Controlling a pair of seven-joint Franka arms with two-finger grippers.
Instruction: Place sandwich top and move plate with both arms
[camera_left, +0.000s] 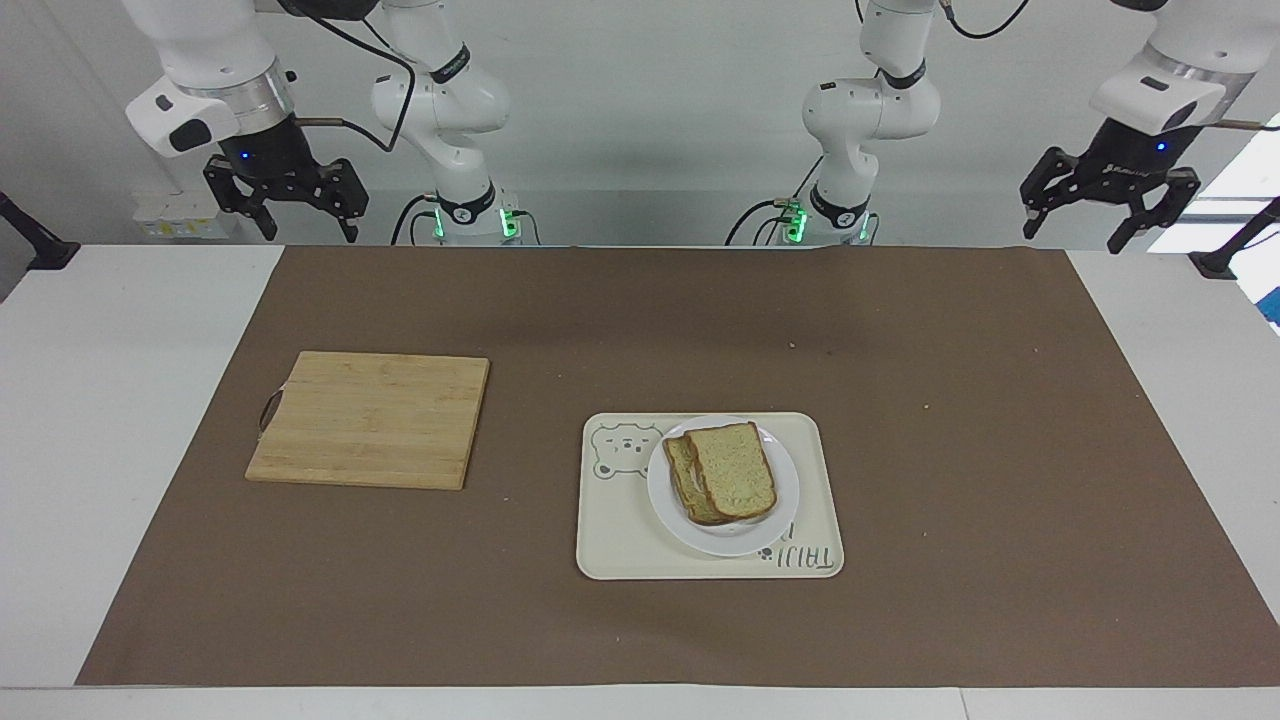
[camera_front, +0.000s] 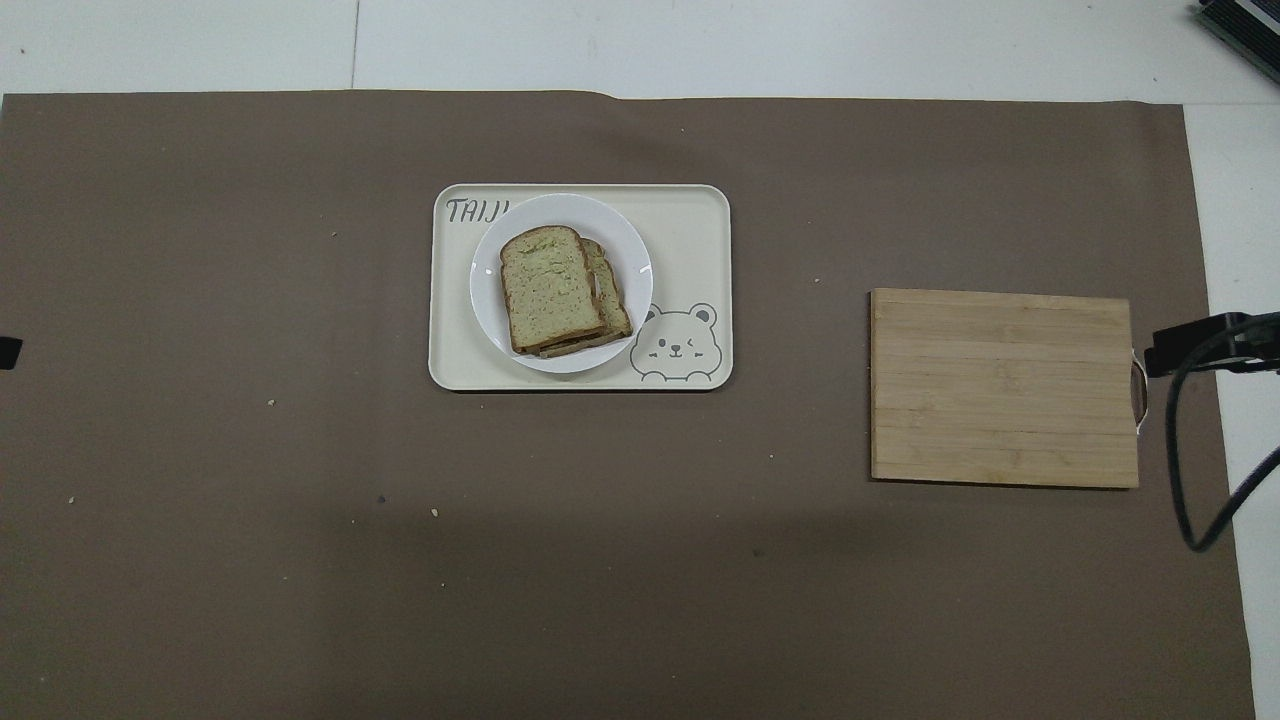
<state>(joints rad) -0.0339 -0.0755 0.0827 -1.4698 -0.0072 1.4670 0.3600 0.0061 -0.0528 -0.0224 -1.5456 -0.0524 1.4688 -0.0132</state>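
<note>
The sandwich top (camera_left: 733, 468), a pale speckled slice with a brown crust, lies on a lower slice on the white plate (camera_left: 722, 541). The plate sits on the cream bear tray (camera_left: 620, 540). In the overhead view the sandwich top (camera_front: 550, 287) covers most of the lower slice on the plate (camera_front: 632, 250). My left gripper (camera_left: 1072, 235) hangs open and empty, raised over the table's edge at the left arm's end. My right gripper (camera_left: 310, 232) hangs open and empty, raised at the right arm's end. Only a tip of the left gripper (camera_front: 8, 352) shows in the overhead view.
A bamboo cutting board (camera_left: 370, 418) lies on the brown mat toward the right arm's end; it also shows in the overhead view (camera_front: 1003, 387). The tray (camera_front: 690, 220) sits mid-table. Small crumbs dot the mat.
</note>
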